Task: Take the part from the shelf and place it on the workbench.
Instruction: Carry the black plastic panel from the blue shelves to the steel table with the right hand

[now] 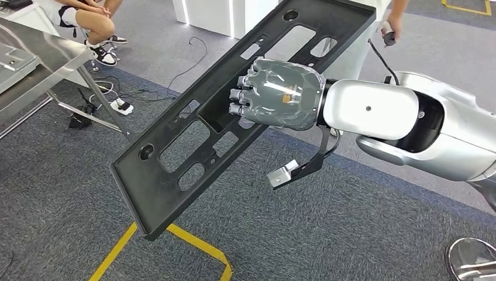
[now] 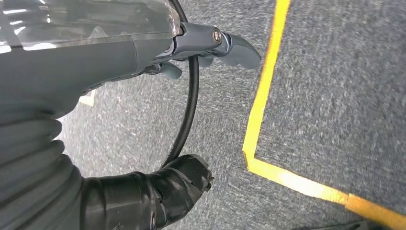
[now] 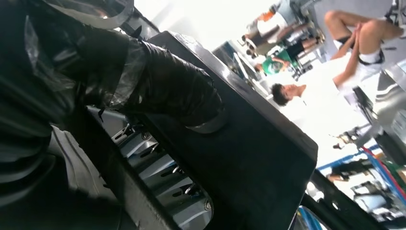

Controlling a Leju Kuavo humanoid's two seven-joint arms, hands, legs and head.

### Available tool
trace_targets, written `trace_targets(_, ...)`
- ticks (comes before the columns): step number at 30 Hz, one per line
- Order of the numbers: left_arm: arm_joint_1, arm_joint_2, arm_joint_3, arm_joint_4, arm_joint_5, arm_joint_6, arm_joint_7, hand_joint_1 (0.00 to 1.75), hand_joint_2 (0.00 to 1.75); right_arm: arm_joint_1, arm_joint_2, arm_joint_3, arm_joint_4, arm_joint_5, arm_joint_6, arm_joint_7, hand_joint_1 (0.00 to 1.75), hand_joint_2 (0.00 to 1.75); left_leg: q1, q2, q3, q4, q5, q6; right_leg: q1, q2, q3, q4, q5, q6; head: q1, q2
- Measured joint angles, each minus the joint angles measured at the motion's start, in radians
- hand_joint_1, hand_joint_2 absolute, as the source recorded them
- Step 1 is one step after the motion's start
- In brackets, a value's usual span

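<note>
A long black plastic part (image 1: 193, 126) with several cut-outs hangs tilted above the grey carpet, one end low at the front left, the other high at the back right. My right hand (image 1: 279, 93) grips it near its middle, fingers hooked through an opening. Close up in the right wrist view, the thumb (image 3: 172, 93) presses on the part's (image 3: 258, 158) black face. My left hand (image 2: 143, 52) hangs over the carpet holding nothing, its fingers apart. The steel workbench (image 1: 35, 58) stands at the far left.
Yellow tape lines (image 1: 175, 240) mark the carpet beneath the part. A seated person (image 1: 88, 23) is behind the workbench, and another person (image 1: 389, 26) stands at the back right holding a small device. Cables (image 1: 111, 96) lie on the floor by the bench legs.
</note>
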Motion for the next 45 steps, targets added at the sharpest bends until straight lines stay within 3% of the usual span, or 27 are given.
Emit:
trace_targets(2, -0.001, 0.0, 0.0, 0.0, 0.0, 0.0, 0.0, 0.0, 1.75, -0.001, -0.003, 0.001, 0.0, 0.0, 0.0, 0.0, 1.75, 1.75, -0.011, 0.014, 0.025, -0.048, 0.003, 0.015, 0.003, -0.018, 0.007, -0.003, -0.004, 0.009, 0.0, 0.0)
trace_targets(4, 0.0, 0.0, 0.001, 0.0, 0.0, 0.0, 0.001, 0.0, 1.75, -0.002, -0.004, 0.003, -0.001, 0.0, -0.001, 0.0, 1.75, 1.75, -0.011, -0.007, 0.03, -0.054, 0.005, 0.031, 0.004, -0.03, 0.014, -0.006, -0.009, 0.022, 0.0, 0.0)
trace_targets(6, 0.001, 0.0, 0.002, 0.0, 0.001, 0.0, 0.002, 0.0, 1.75, -0.004, -0.007, 0.003, -0.002, -0.001, -0.001, 0.0, 1.75, 1.75, -0.008, -0.027, 0.042, -0.068, 0.01, 0.046, 0.0, 0.001, 0.011, 0.018, -0.029, 0.031, 0.001, 0.0)
trace_targets(8, -0.002, 0.0, 0.003, 0.0, 0.001, 0.0, 0.004, 0.0, 1.75, -0.006, -0.013, 0.007, -0.003, -0.003, -0.004, 0.0, 1.75, 1.75, -0.006, -0.046, 0.05, -0.075, 0.012, 0.058, -0.004, 0.055, -0.035, 0.117, -0.08, 0.033, 0.002, 0.0)
trace_targets(10, -0.004, 0.0, 0.004, 0.0, 0.001, 0.0, 0.008, 0.0, 1.75, -0.005, -0.018, 0.018, -0.003, -0.006, -0.006, -0.001, 1.75, 1.75, -0.007, -0.068, 0.05, -0.072, 0.01, 0.063, -0.003, 0.076, -0.108, 0.242, -0.123, 0.035, 0.002, 0.0)
trace_targets(11, -0.004, 0.0, 0.005, 0.0, 0.0, 0.001, 0.01, 0.0, 1.75, -0.003, -0.02, 0.024, -0.003, -0.007, -0.006, -0.001, 1.75, 1.75, -0.008, -0.081, 0.05, -0.07, 0.008, 0.064, -0.003, 0.078, -0.129, 0.269, -0.12, 0.035, 0.002, 0.0)
trace_targets(12, -0.003, -0.001, 0.005, 0.0, 0.0, 0.002, 0.012, 0.0, 1.75, -0.002, -0.021, 0.029, -0.003, -0.008, -0.007, -0.001, 1.75, 1.75, -0.009, -0.095, 0.051, -0.067, 0.007, 0.065, -0.004, 0.08, -0.133, 0.262, -0.099, 0.034, 0.002, 0.0)
trace_targets(13, -0.003, 0.0, 0.006, 0.0, 0.0, 0.003, 0.014, 0.0, 1.75, -0.002, -0.022, 0.033, -0.003, -0.009, -0.007, -0.001, 1.75, 1.75, -0.009, -0.11, 0.051, -0.064, 0.005, 0.064, -0.004, 0.085, -0.117, 0.213, -0.06, 0.032, 0.002, 0.0)
trace_targets(15, -0.003, -0.001, 0.006, 0.0, -0.001, 0.005, 0.016, 0.0, 1.75, -0.003, -0.024, 0.036, -0.003, -0.011, -0.008, 0.0, 1.75, 1.75, -0.009, -0.137, 0.05, -0.055, -0.001, 0.058, -0.006, 0.122, -0.063, 0.083, 0.004, 0.025, 0.002, 0.0)
trace_targets(17, -0.004, -0.001, 0.007, 0.0, -0.001, 0.006, 0.017, 0.0, 1.75, -0.005, -0.026, 0.04, -0.003, -0.014, -0.011, 0.0, 1.75, 1.75, -0.006, -0.16, 0.041, -0.048, -0.003, 0.049, -0.005, 0.153, -0.031, 0.014, 0.02, 0.02, 0.001, 0.0)
trace_targets(19, -0.002, 0.0, 0.008, 0.0, -0.001, 0.007, 0.018, 0.0, 1.75, -0.006, -0.027, 0.045, -0.004, -0.016, -0.015, 0.0, 1.75, 1.75, -0.002, -0.184, 0.033, -0.05, 0.001, 0.036, -0.005, 0.14, -0.024, 0.003, 0.019, 0.016, 0.001, 0.0)
trace_targets(21, 0.002, -0.001, 0.008, 0.0, -0.001, 0.007, 0.018, 0.0, 1.75, -0.006, -0.025, 0.049, -0.004, -0.016, -0.018, 0.001, 1.75, 1.75, -0.004, -0.164, 0.026, -0.038, -0.008, 0.025, -0.009, 0.113, -0.012, -0.012, 0.022, 0.007, -0.001, 0.0)
trace_targets(24, 0.0, 0.001, 0.01, 0.0, 0.0, 0.006, 0.018, 0.0, 1.75, -0.006, -0.022, 0.052, -0.004, -0.016, -0.021, 0.003, 1.75, 1.75, -0.002, -0.071, -0.045, 0.105, -0.077, 0.01, -0.011, 0.071, 0.006, -0.027, 0.021, -0.004, -0.007, 0.0)
trace_targets(26, -0.002, 0.002, 0.013, 0.0, 0.0, 0.006, 0.018, 0.0, 1.75, -0.003, -0.022, 0.056, -0.004, -0.016, -0.022, 0.002, 1.75, 1.75, 0.006, -0.051, -0.103, 0.206, -0.104, 0.002, -0.011, 0.043, 0.011, -0.027, 0.016, -0.004, -0.007, 0.0)
trace_targets(27, -0.001, 0.002, 0.015, 0.0, 0.0, 0.006, 0.018, 0.0, 1.75, -0.002, -0.021, 0.059, -0.004, -0.016, -0.022, 0.002, 1.75, 1.75, 0.01, -0.047, -0.11, 0.211, -0.091, -0.001, -0.012, 0.029, 0.014, -0.026, 0.012, -0.002, -0.007, 0.0)
trace_targets(29, 0.001, 0.002, 0.017, 0.0, 0.0, 0.006, 0.018, 0.0, 1.75, -0.001, -0.02, 0.062, -0.004, -0.016, -0.022, 0.002, 1.75, 1.75, 0.015, -0.025, -0.064, 0.108, -0.022, -0.006, -0.014, 0.003, 0.024, -0.024, 0.002, 0.006, -0.007, 0.0)
trace_targets(30, 0.001, 0.002, 0.018, 0.0, 0.0, 0.006, 0.018, 0.0, 1.75, -0.001, -0.019, 0.062, -0.004, -0.016, -0.022, 0.002, 1.75, 1.75, 0.012, 0.002, -0.03, 0.041, 0.004, -0.007, -0.013, -0.008, 0.028, -0.022, -0.003, 0.012, -0.008, 0.0)
trace_targets(32, -0.001, 0.003, 0.021, 0.0, 0.0, 0.006, 0.018, 0.0, 1.75, -0.001, -0.019, 0.062, -0.004, -0.016, -0.023, 0.002, 1.75, 1.75, 0.003, 0.04, 0.008, -0.04, 0.023, 0.002, -0.005, -0.029, 0.035, -0.02, -0.013, 0.024, -0.006, 0.0)
trace_targets(33, -0.002, 0.003, 0.022, 0.0, 0.001, 0.005, 0.018, 0.0, 1.75, -0.001, -0.019, 0.063, -0.004, -0.016, -0.023, 0.002, 1.75, 1.75, -0.002, 0.042, 0.01, -0.047, 0.016, 0.009, 0.0, -0.04, 0.038, -0.021, -0.016, 0.029, -0.006, 0.0)
trace_targets(35, 0.0, 0.004, 0.023, 0.0, 0.002, 0.005, 0.018, 0.0, 1.75, -0.002, -0.014, 0.064, -0.004, -0.016, -0.023, 0.003, 1.75, 1.75, 0.0, 0.017, 0.011, -0.052, 0.016, 0.026, 0.001, -0.057, 0.046, -0.023, -0.024, 0.039, -0.005, 0.0)
trace_targets(36, 0.0, 0.004, 0.023, 0.0, 0.002, 0.005, 0.019, 0.0, 1.75, -0.003, -0.012, 0.064, -0.004, -0.016, -0.023, 0.003, 1.75, 1.75, 0.002, 0.004, 0.014, -0.055, 0.016, 0.033, -0.002, -0.042, 0.047, -0.014, -0.034, 0.044, -0.005, 0.0)
trace_targets(38, -0.003, 0.004, 0.023, 0.0, 0.003, 0.005, 0.018, 0.0, 1.75, -0.004, -0.008, 0.065, -0.004, -0.015, -0.022, 0.005, 1.75, 1.75, 0.005, -0.022, 0.02, -0.06, 0.018, 0.047, -0.007, 0.019, 0.013, 0.062, -0.079, 0.046, -0.004, 0.0)
trace_targets(39, -0.004, 0.004, 0.023, 0.0, 0.003, 0.004, 0.018, 0.0, 1.75, -0.005, -0.008, 0.068, -0.004, -0.014, -0.022, 0.006, 1.75, 1.75, 0.003, -0.035, 0.02, -0.06, 0.017, 0.052, -0.005, 0.051, -0.022, 0.13, -0.11, 0.044, -0.004, 0.0)
trace_targets(41, -0.006, 0.004, 0.024, 0.0, 0.003, 0.004, 0.017, 0.0, 1.75, -0.005, -0.008, 0.077, -0.004, -0.004, -0.021, 0.008, 1.75, 1.75, -0.001, -0.066, 0.022, -0.059, 0.016, 0.058, -0.002, 0.074, -0.096, 0.252, -0.145, 0.038, -0.004, 0.0)
trace_targets(42, -0.005, 0.004, 0.024, 0.0, 0.003, 0.004, 0.017, 0.0, 1.75, -0.004, -0.008, 0.081, -0.004, 0.005, -0.021, 0.009, 1.75, 1.75, -0.005, -0.082, 0.024, -0.059, 0.016, 0.06, 0.0, 0.077, -0.114, 0.268, -0.135, 0.034, -0.004, 0.0)
trace_targets(43, -0.004, 0.004, 0.024, 0.0, 0.003, 0.004, 0.016, 0.0, 1.75, -0.005, -0.007, 0.083, -0.004, 0.02, -0.024, 0.012, 1.75, 1.75, -0.008, -0.099, 0.027, -0.059, 0.015, 0.061, 0.001, 0.08, -0.113, 0.244, -0.105, 0.028, -0.004, 0.0)
trace_targets(45, -0.002, 0.003, 0.024, 0.0, 0.002, 0.004, 0.015, 0.0, 1.75, -0.004, -0.007, 0.084, -0.005, 0.058, -0.045, 0.023, 1.75, 1.75, -0.012, -0.129, 0.033, -0.058, 0.014, 0.061, 0.006, 0.11, -0.069, 0.12, -0.021, 0.01, -0.004, 0.0)
